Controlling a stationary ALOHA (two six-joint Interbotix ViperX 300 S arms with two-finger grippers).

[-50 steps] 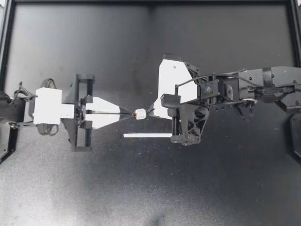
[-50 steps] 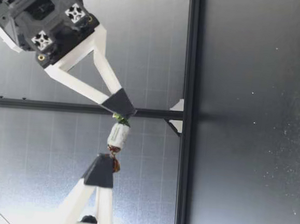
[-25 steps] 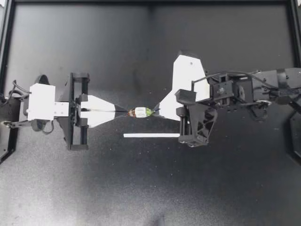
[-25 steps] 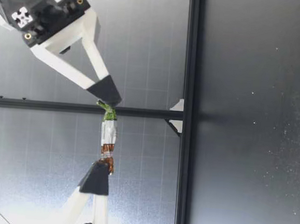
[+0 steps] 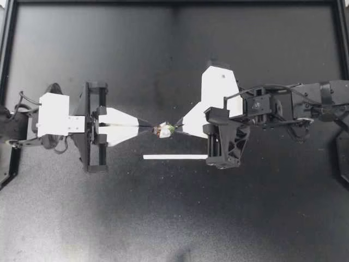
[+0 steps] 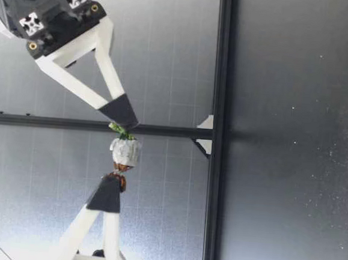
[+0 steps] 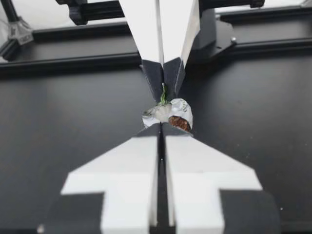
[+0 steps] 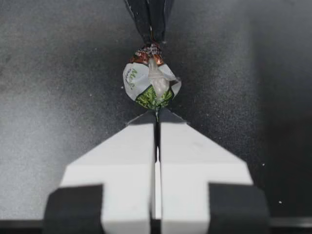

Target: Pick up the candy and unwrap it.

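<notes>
Candy: centre of top view, aloft, twisted ends pinched tight by my left gripper and right gripper. Stretched half a second ago, now bunched; wrapper loosening, not off.

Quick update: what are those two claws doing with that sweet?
Left gripper shut on one wrapper end, right gripper on the other. Aloft between them, small white-and-green foil-wrapped candy, wrapper on. Nothing in the way.
</notes>
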